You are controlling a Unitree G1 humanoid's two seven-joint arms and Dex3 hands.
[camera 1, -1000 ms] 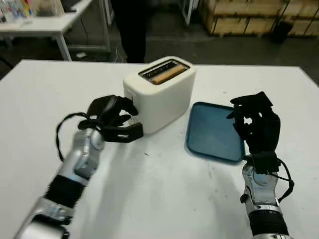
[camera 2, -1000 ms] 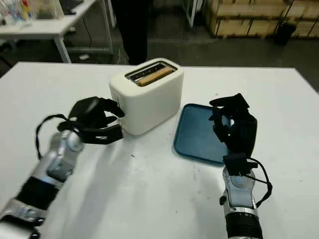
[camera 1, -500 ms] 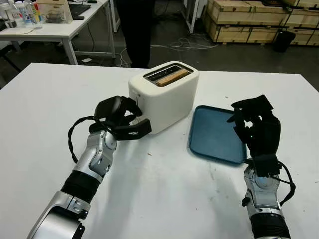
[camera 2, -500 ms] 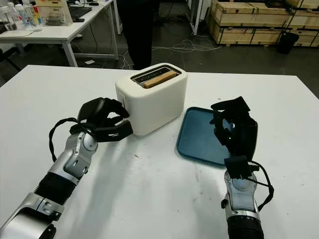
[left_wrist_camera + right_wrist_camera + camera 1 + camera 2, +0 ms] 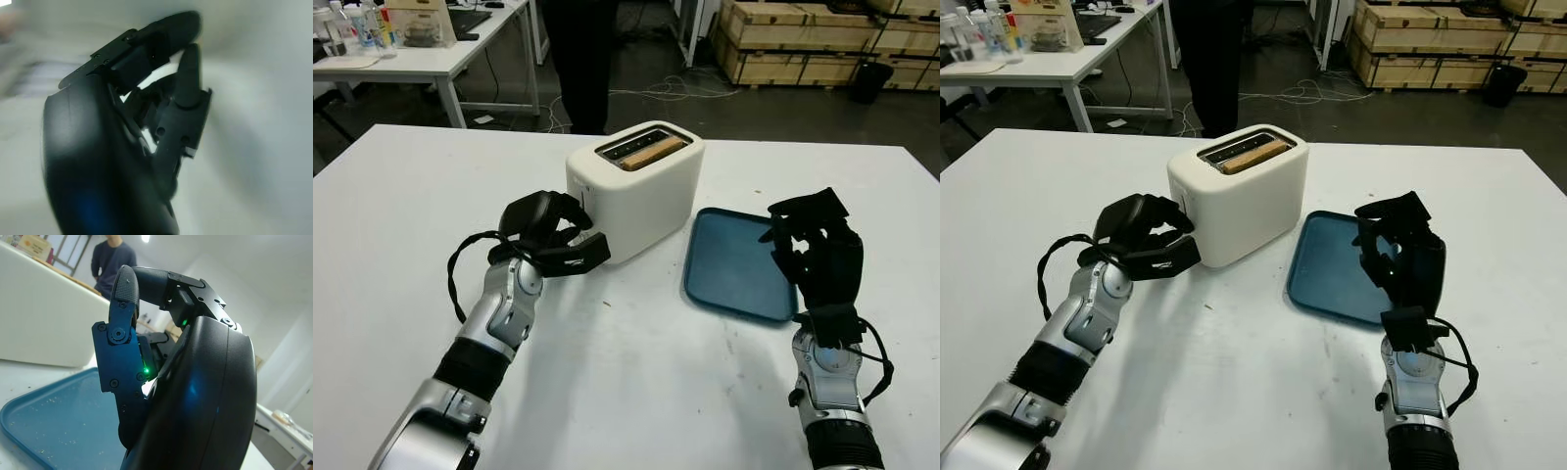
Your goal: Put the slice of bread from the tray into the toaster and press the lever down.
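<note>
While the slice of bread (image 5: 641, 152) stands in one slot of the white toaster (image 5: 636, 191), its brown top edge showing at the opening, the left hand (image 5: 551, 238) sits against the toaster's near end, low down, with its fingers (image 5: 579, 252) curled and nothing held in them. Whether they touch the lever cannot be told from the left eye view. To the right of the toaster, just beside it, lies the blue tray (image 5: 734, 264) on the white surface (image 5: 636, 382), with nothing lying in it. The right hand (image 5: 818, 257) is raised upright over the tray's right edge, fingers bent inward and gripping nothing. Beyond the far edge of the surface stands a person (image 5: 579, 59) in dark clothes, and a second table (image 5: 411, 64) with bottles on it stands at the far left. Wooden crates (image 5: 803, 39) are stacked on the floor at the far right.

From the right eye view the same layout shows: the toaster (image 5: 1239, 191) with the bread in it, the left hand (image 5: 1146, 240) at its near end, the tray (image 5: 1337, 269) beside it.

At the left wrist, the hand's black shell and curled fingers (image 5: 188, 105) close on nothing against a pale blurred background.

At the right wrist, the curled fingers (image 5: 122, 352) hang above the crumb-dusted tray (image 5: 58, 416), the toaster's white side (image 5: 44, 323) behind them, and a person (image 5: 111, 264) further back.
</note>
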